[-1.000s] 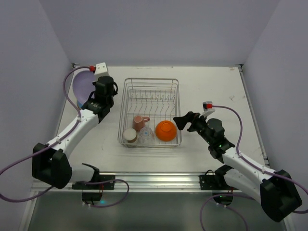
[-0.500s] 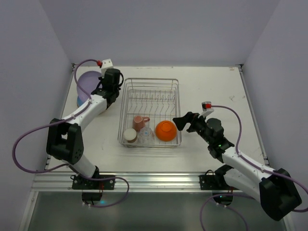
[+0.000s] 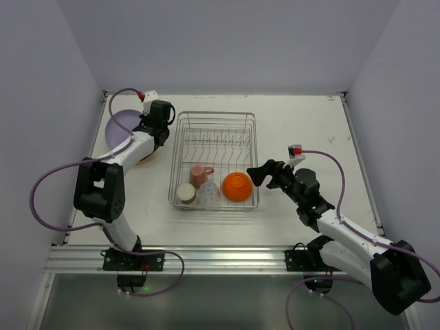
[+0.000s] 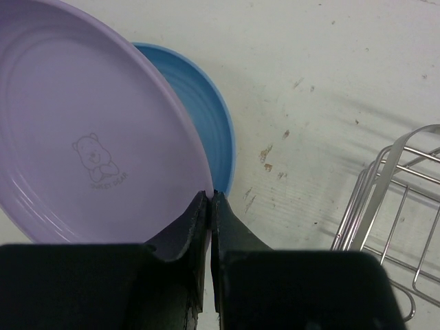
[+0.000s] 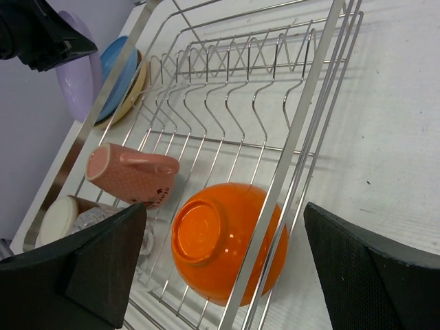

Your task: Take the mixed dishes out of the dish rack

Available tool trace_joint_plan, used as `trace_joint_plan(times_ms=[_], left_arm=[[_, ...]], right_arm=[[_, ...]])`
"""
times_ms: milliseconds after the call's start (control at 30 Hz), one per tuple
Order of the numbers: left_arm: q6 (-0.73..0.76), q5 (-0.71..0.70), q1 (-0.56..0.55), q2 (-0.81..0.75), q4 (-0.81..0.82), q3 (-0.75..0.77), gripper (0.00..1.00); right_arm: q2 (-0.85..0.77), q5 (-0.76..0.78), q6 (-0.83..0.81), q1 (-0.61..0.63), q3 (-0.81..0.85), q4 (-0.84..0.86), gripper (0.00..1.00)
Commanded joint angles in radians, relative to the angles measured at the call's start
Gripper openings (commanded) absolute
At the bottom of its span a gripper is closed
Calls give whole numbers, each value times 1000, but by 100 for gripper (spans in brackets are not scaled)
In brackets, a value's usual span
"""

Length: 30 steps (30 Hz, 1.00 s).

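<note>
While our left gripper [image 4: 208, 201] pinches the purple plate [image 4: 82, 137], our right gripper [image 3: 256, 174] hangs wide open near the orange bowl [image 5: 220, 240].

The lavender plate [image 4: 55, 82] bears a faint bear emblem [image 4: 93, 152] with lettering under it, too small to read.

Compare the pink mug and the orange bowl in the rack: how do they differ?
Pose: the pink mug stands upside down with its handle showing, while the orange bowl is tipped so that its base ring faces the right wrist camera. Size: the bowl is clearly wider than the mug. Shared: both sit in the near end of the dish rack, and neither is held.
</note>
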Motion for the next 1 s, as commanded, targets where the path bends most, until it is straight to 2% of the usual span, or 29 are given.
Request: trace_joint_plan(times_ms=[0,100,200,367,733,967], left_arm=[[-20,-35,12,15,13,51,0],[-25,-41,18,32,-13,65,0],[-28,-28,26,44,-31,75,15],[-28,9,33,41,-33,74,28],[-41,11,41,21,-43,65,29],[-49,58,41,-8,-33,37,29]], right_arm=[[3,6,-6,3,45,8,99],[1,4,-5,5,45,6,99],[1,4,-6,3,45,6,99],[4,3,-6,3,46,6,99],[1,4,-9,5,46,6,99],[0,1,-9,5,46,3,99]])
